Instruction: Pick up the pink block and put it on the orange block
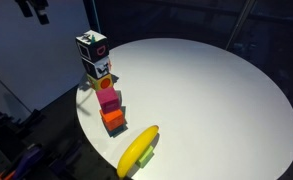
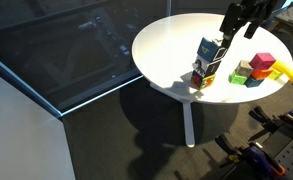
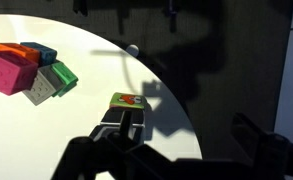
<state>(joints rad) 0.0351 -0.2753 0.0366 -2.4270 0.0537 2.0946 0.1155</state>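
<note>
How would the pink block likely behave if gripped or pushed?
The pink block is a flat-faced cube, unlikely to roll. Small and solid-looking, probably light, stiff. The orange block sits close by, so a push may shift both.

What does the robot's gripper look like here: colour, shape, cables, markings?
The gripper is black and blocky, with two dark fingers whose tips show at the bottom edge of the wrist view. No markings or cables can be made out at this size.
</note>
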